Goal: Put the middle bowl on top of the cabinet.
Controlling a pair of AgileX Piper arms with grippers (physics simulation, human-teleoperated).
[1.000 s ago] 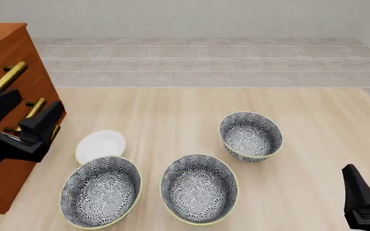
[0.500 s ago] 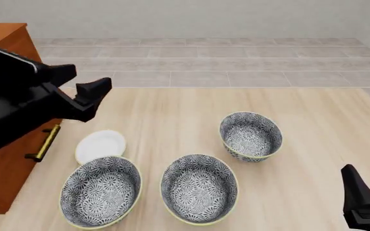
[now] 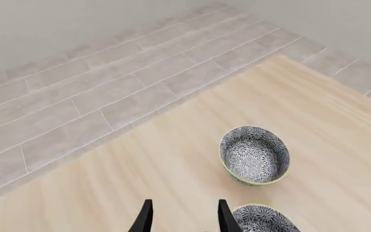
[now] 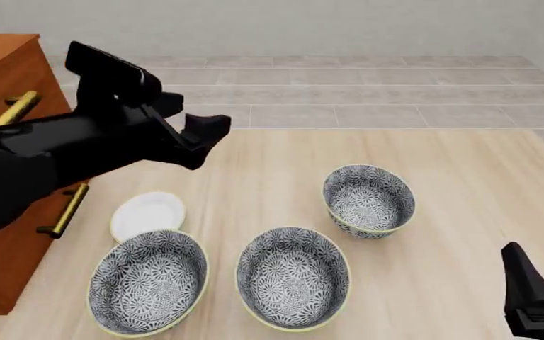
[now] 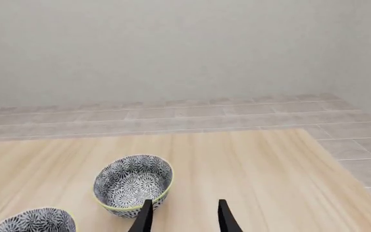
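A simulated, home-like room, sparsely furnished. A pale wood-grain surface (image 4: 253, 163) carries patterned bowls, with a reddish-brown wooden cabinet (image 4: 8, 71) at its left edge. Beyond the surface lie grey floor tiles (image 4: 348, 92), then a plain pale wall (image 4: 300, 28).

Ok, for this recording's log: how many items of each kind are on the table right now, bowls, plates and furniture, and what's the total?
Round deep grey-and-white floral bowls with yellow-green rims: 3, left, middle, far right
Small plain white plate: 1
Tall reddish-brown wooden cabinet with brass bar handles: 1
Total: 5
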